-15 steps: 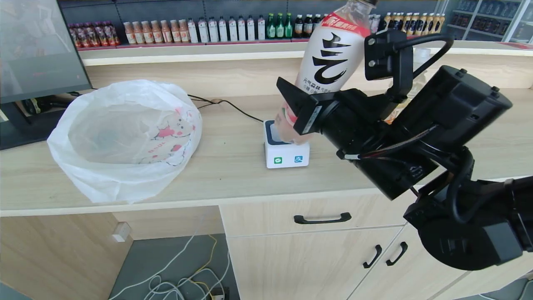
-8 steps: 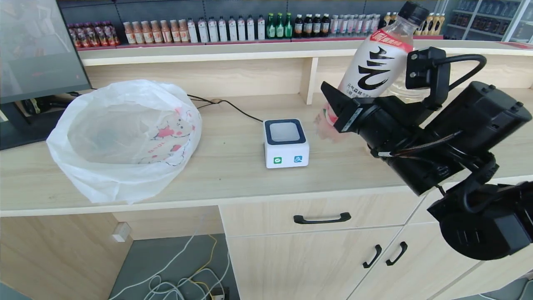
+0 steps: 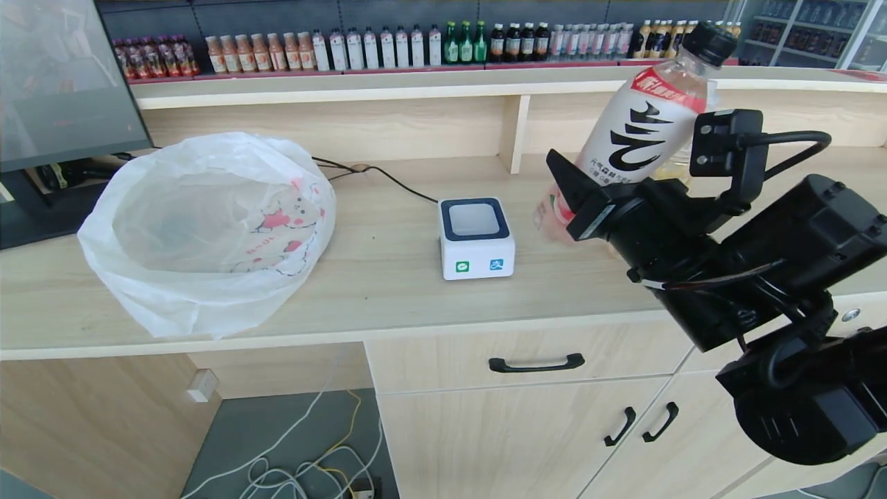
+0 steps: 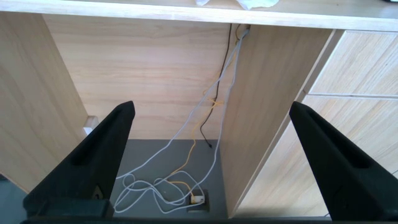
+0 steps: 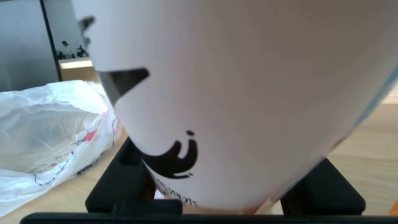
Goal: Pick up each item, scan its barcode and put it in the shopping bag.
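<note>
Right tool point(image 3: 578, 201) with bottle point(image 3: 641, 125) above wooden counter point(image 3: 388, 277)

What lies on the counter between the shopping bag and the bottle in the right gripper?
The white barcode scanner, standing on the counter apart from the shopping bag and the bottle; the head view shows it.

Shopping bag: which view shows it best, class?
Head view: the whole bag sits open on the counter. The right wrist view catches its edge beside the bottle; the left wrist view looks under the counter.
</note>
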`<state>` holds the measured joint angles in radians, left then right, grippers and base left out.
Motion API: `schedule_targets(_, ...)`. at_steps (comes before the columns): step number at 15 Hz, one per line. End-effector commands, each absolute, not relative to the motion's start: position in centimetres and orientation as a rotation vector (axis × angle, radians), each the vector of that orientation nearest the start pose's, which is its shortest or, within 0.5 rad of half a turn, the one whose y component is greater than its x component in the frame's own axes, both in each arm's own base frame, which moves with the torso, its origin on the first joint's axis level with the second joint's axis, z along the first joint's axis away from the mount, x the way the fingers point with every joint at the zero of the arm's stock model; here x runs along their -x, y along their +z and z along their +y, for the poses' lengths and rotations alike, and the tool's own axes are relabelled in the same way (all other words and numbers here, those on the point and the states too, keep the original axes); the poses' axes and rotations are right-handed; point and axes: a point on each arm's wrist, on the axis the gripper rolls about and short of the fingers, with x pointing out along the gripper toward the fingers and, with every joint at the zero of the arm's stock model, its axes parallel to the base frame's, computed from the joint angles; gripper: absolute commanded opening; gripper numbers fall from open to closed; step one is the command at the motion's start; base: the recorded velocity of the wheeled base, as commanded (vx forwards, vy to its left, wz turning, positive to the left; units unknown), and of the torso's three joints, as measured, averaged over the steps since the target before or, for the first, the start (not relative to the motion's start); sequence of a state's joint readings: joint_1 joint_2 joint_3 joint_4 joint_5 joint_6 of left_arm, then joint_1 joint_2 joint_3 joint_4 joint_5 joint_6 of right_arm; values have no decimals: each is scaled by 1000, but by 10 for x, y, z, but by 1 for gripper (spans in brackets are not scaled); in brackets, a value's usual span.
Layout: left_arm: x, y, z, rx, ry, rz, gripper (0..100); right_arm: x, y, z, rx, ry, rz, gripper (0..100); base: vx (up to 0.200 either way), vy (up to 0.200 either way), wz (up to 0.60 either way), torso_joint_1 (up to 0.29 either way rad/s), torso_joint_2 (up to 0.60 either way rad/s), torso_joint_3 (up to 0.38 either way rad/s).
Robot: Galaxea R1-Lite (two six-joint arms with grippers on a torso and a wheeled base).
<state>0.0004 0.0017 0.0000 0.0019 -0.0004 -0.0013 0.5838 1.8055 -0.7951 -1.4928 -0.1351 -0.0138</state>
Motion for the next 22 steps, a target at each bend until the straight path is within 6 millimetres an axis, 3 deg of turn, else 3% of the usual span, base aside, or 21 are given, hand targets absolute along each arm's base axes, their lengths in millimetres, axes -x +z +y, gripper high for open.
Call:
schedule_targets(1,23,75,0,2,0,3,100,-273,233,178,-150,436,-476,0,0,200,0,2,2,-2)
schedule_targets(9,23,75,0,3,2,3,100,-281,240,183,-166,437,-507,0,0,200,0,4,4,3)
schedule_targets(17,23,75,0,2,2,3,100,-289,261,175,-190,402,-589,0,0,0,0,0,0,0)
schedule_targets(22,23,75,0,2,2,3,100,-297,260,175,-305,407,-553,0,0,0,0,0,0,0)
